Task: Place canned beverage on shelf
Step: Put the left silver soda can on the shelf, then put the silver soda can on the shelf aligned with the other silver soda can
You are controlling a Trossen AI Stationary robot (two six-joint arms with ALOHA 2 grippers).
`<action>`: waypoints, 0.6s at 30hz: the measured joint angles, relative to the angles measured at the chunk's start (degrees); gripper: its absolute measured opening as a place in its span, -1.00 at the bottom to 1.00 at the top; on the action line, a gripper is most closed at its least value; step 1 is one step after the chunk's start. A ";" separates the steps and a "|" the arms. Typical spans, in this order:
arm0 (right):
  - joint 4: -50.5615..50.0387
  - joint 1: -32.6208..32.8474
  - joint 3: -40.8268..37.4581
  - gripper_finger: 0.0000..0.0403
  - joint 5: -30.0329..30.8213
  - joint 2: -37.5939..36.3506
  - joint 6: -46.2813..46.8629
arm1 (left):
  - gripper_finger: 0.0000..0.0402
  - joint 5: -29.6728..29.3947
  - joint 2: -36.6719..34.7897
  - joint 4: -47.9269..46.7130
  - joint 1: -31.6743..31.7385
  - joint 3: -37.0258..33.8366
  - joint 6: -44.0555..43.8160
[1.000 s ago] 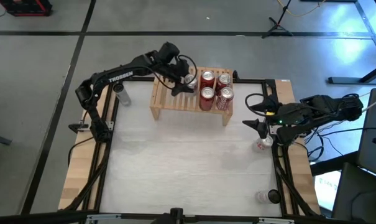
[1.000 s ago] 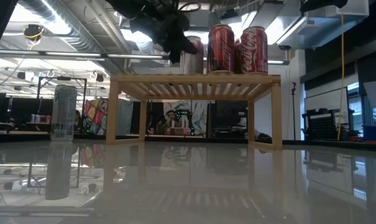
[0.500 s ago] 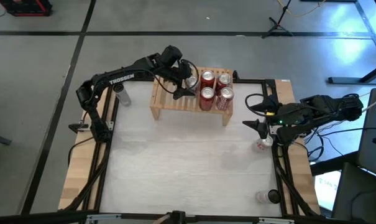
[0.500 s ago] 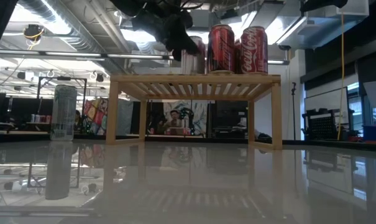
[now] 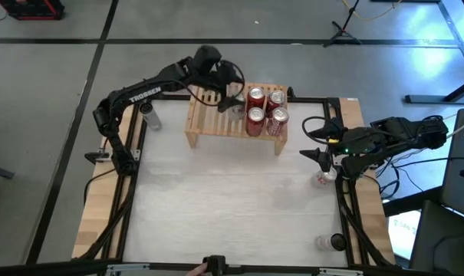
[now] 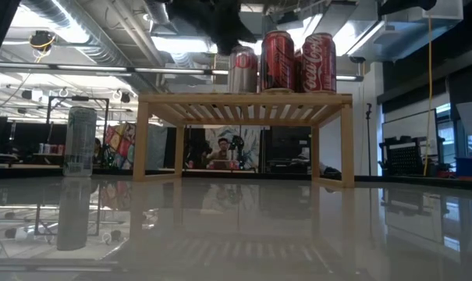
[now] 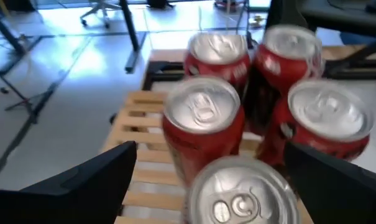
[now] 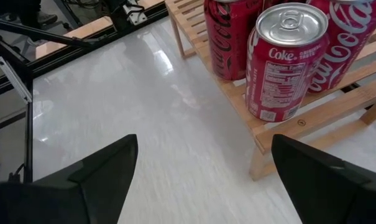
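A low light-wood shelf (image 5: 208, 123) stands at the table's far side, resting on its side legs (image 6: 142, 140). On its slatted top stand several red cola cans (image 5: 266, 107) and, to their left, a silver can (image 6: 242, 70), upright on its base. My left gripper (image 5: 230, 93) hovers open just above and behind the silver can (image 7: 240, 193), fingers apart on either side of it and clear of it. My right gripper (image 5: 317, 153) waits open at the table's right edge, facing the shelf's right end (image 8: 337, 93).
A tall pale green can (image 5: 149, 115) (image 6: 79, 140) stands on the table left of the shelf. Two more cans stand along the right edge (image 5: 324, 178) (image 5: 327, 241). The white tabletop (image 5: 224, 199) in front of the shelf is bare. A person sits in the room beyond.
My left gripper has opened and let go of the silver can, then risen and drawn back from it. The can stays standing upright on the shelf beside the red cans.
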 joint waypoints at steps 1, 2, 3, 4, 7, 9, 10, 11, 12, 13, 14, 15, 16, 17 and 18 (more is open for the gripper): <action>0.00 0.00 0.00 0.78 0.02 0.00 0.00 | 0.98 -0.49 0.00 -1.48 0.00 1.77 -0.22; 0.00 0.00 0.00 0.78 0.03 0.00 0.00 | 0.98 -0.92 0.00 -2.90 -0.01 3.58 -0.33; 0.01 0.00 0.00 0.78 0.05 0.00 -0.02 | 0.98 -1.37 0.00 -4.43 -0.14 5.53 -0.40; 0.00 0.00 0.00 0.78 0.05 0.00 0.00 | 0.98 -1.89 0.00 -5.73 -0.32 7.38 -0.69; 0.00 0.00 0.00 0.78 -1.23 0.00 -0.32 | 0.97 -3.69 -0.09 -8.84 -1.39 12.33 -3.48; -0.05 0.00 0.00 0.78 -2.91 0.00 -1.27 | 0.97 -3.97 -0.09 -12.07 -2.15 15.18 -5.91; -0.29 -0.01 0.00 0.78 -4.39 0.00 -1.34 | 0.97 -3.53 -0.09 -13.91 -2.66 16.28 -6.84; -0.92 -0.01 0.00 0.78 -6.07 0.00 -1.32 | 0.97 -2.54 -0.10 -15.73 -3.29 17.17 -7.41; -2.00 0.00 0.00 0.78 -8.02 0.00 -1.03 | 0.97 -1.20 -0.32 -17.66 -3.99 17.76 -7.64; -3.40 0.00 0.00 0.78 -10.23 0.00 -0.35 | 0.97 0.40 -0.70 -19.71 -4.70 17.81 -7.75; -4.93 0.00 0.00 0.78 -12.49 -0.01 -0.07 | 0.97 1.85 -0.91 -21.78 -5.67 17.79 -8.05; -6.49 0.00 0.00 0.78 -14.55 -0.21 0.42 | 0.97 2.91 -1.08 -23.18 -6.84 17.79 -8.48; -8.25 0.00 0.00 0.78 -15.65 -0.55 1.53 | 0.97 3.49 -1.17 -24.62 -7.97 17.81 -9.38; -10.31 0.03 0.00 0.78 -15.90 -0.83 2.80 | 0.97 3.66 -1.32 -26.10 -9.26 17.79 -10.48; -12.31 0.04 0.00 0.78 -15.89 -1.12 3.46 | 0.97 3.32 -1.56 -27.23 -10.59 17.72 -11.77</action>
